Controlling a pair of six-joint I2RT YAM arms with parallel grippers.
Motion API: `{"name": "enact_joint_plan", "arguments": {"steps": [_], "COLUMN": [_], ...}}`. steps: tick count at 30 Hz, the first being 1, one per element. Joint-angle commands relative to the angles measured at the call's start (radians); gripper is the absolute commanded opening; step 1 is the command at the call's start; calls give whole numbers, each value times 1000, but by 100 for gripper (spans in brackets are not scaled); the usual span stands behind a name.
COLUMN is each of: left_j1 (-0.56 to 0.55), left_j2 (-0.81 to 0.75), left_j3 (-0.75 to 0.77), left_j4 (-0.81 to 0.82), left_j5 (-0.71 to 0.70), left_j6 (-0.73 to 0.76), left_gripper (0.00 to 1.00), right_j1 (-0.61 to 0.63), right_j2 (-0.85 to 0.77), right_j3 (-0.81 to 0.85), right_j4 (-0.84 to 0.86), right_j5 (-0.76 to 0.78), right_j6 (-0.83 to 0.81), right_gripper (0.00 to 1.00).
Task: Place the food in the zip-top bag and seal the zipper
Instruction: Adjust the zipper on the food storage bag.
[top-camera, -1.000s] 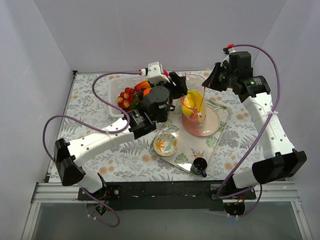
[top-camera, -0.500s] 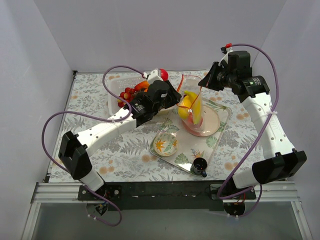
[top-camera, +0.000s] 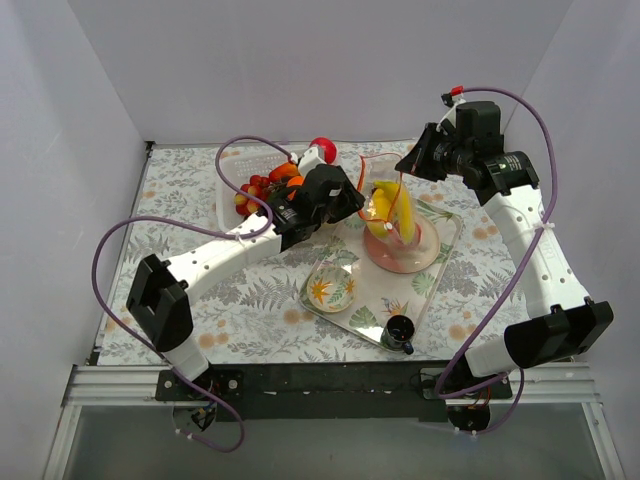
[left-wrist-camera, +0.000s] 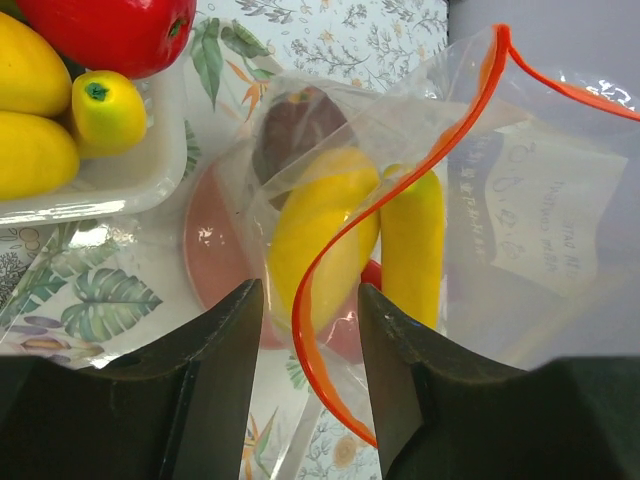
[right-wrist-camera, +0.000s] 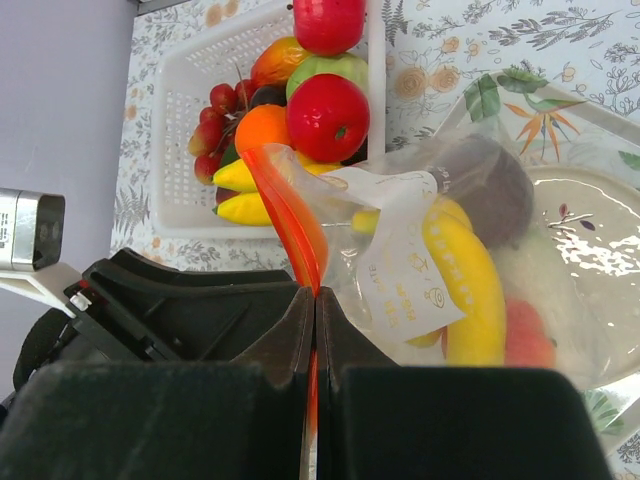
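The zip-top bag (top-camera: 392, 215) stands on a pink plate (top-camera: 425, 250) and holds yellow bananas (right-wrist-camera: 470, 290), a dark piece and a red piece. My right gripper (top-camera: 407, 176) is shut on the red-orange zipper (right-wrist-camera: 300, 225) and holds that end of the mouth up. My left gripper (left-wrist-camera: 310, 330) is open, and its two fingers stand on either side of the zipper (left-wrist-camera: 330, 260) at the bag's left side. In the top view it (top-camera: 355, 203) is right against the bag. More food (top-camera: 265, 185) lies in the white basket (top-camera: 232, 170).
The plate sits on a clear leaf-patterned tray (top-camera: 440, 270) with a small floral bowl (top-camera: 330, 288) and a small dark cup (top-camera: 398, 333). The basket with red apples (right-wrist-camera: 328, 115) and yellow pieces (left-wrist-camera: 35, 120) is just left of the bag.
My left arm has come down and turned its wrist, and its open gripper now sits around the bag's mouth edge. The right gripper has kept its hold on the zipper.
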Motion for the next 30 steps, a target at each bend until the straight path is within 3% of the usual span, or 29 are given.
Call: {"name": "enact_joint_plan", "arguments": {"steps": [1,5,12,14,17,24,26,30], "left_j1": [1,2,1,1,2,-15,-22,-22], "left_j2": [-13,21,44,42,53,191,225,197], "left_j3": [12,31,68,107,212,506,532,455], "left_j4": [-10,-5,-19,-40,-89,-226,-255,-217], "left_j5": [-19,-20,-32,-43,-33,98,89,52], "left_j6": [-3,3,6,20,73,170,173,188], "left_gripper": [42,41,28,12,0,2,3,14], "right_j1": [2,2,2,2,0,2,2,-14], "right_j2": [-27,-41,-49,-50,-50,1,3,-9], "right_j3": [53,39,42,29,-2,-34,-48,16], "right_j4": [46,57,39,42,40,51,68,31], "right_j5": [-7,-11,11,25,66,118,111,163], "right_j6": [-6,0,-12,-20,-37,-68,-66,-84], "right_gripper": [1,1,1,1,1,1,1,1]}}
